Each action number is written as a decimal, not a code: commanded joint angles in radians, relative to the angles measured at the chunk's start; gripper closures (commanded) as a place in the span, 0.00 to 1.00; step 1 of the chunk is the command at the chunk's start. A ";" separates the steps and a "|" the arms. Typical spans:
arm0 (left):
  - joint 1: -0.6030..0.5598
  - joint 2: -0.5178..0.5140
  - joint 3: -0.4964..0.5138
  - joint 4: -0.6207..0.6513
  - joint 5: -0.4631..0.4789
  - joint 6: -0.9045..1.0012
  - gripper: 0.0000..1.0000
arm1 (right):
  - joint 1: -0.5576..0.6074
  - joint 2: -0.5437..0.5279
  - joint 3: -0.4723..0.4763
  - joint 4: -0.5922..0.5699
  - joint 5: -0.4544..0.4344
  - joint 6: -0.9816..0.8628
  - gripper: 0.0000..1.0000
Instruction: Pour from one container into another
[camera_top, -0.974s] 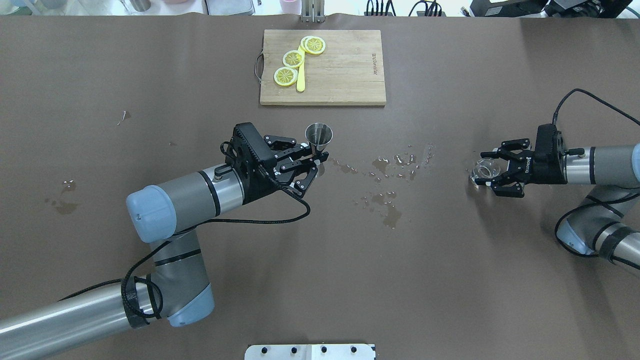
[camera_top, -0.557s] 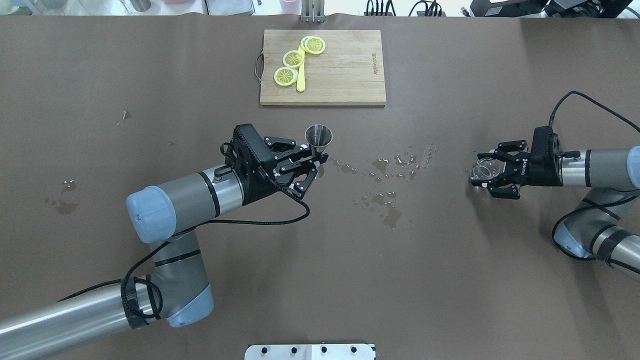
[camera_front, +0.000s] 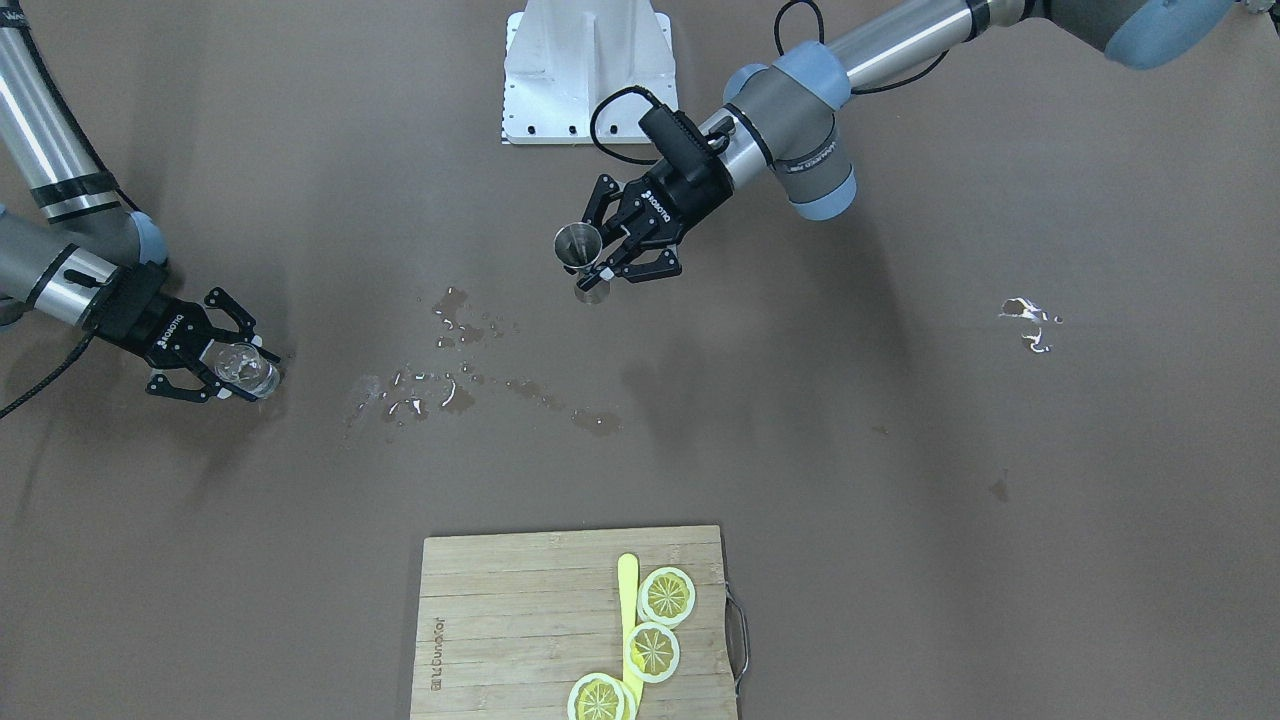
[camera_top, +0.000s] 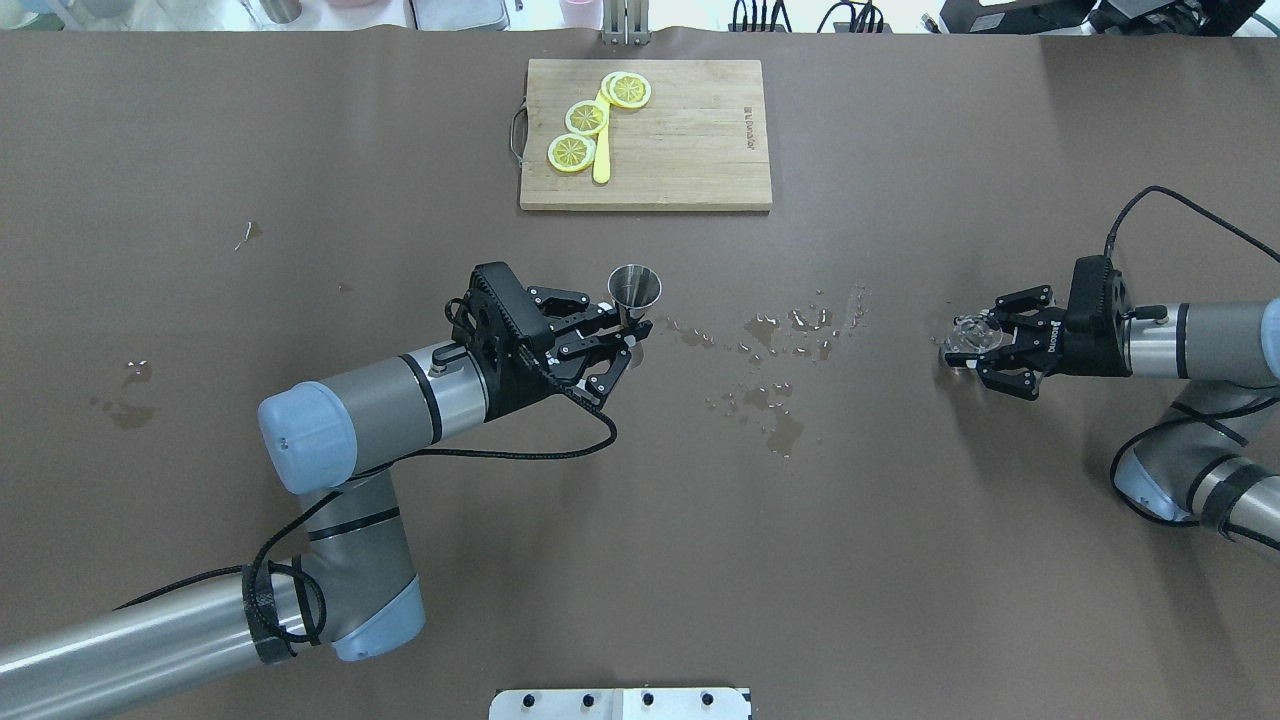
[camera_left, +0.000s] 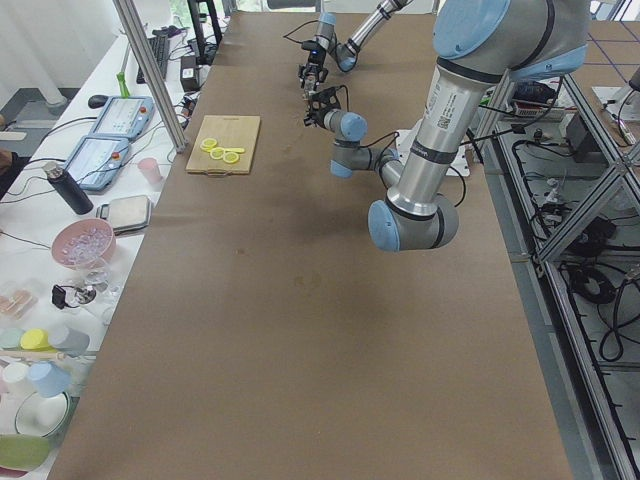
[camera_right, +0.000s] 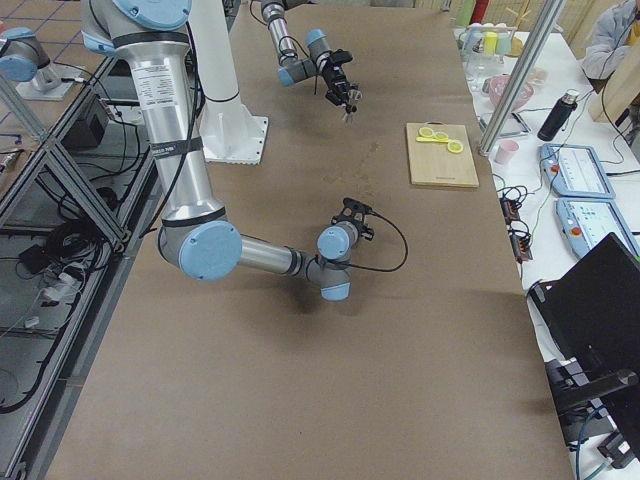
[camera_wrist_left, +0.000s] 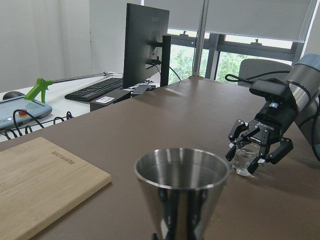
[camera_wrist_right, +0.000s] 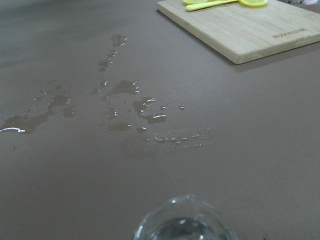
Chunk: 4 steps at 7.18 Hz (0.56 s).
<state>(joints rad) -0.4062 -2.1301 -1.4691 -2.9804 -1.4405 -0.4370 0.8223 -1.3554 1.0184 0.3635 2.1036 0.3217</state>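
Drawn slightly back toward the robot, the left gripper (camera_top: 629, 333) stays clamped on the waist of the upright steel jigger (camera_top: 636, 285), above the surface (camera_top: 640, 520). The right gripper (camera_top: 973, 340) has narrowed onto the small clear glass (camera_top: 965, 333), well apart across spilled droplets (camera_top: 785, 432).

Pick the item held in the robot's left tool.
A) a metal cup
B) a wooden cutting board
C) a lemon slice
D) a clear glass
A: the left tool is shut on the narrow waist of the metal cup and holds it upright, while the glass sits in the right tool far across the table.
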 joint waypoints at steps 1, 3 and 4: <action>0.001 -0.001 0.015 -0.002 0.000 0.000 1.00 | 0.000 -0.013 0.015 0.000 -0.005 0.000 0.70; 0.004 -0.001 0.024 -0.012 0.005 0.000 1.00 | 0.003 -0.025 0.044 -0.003 -0.004 0.002 0.88; 0.004 0.001 0.026 -0.021 0.040 0.000 1.00 | 0.006 -0.036 0.067 -0.006 -0.001 0.002 1.00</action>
<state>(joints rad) -0.4029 -2.1293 -1.4465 -2.9921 -1.4290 -0.4376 0.8250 -1.3792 1.0604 0.3608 2.1002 0.3228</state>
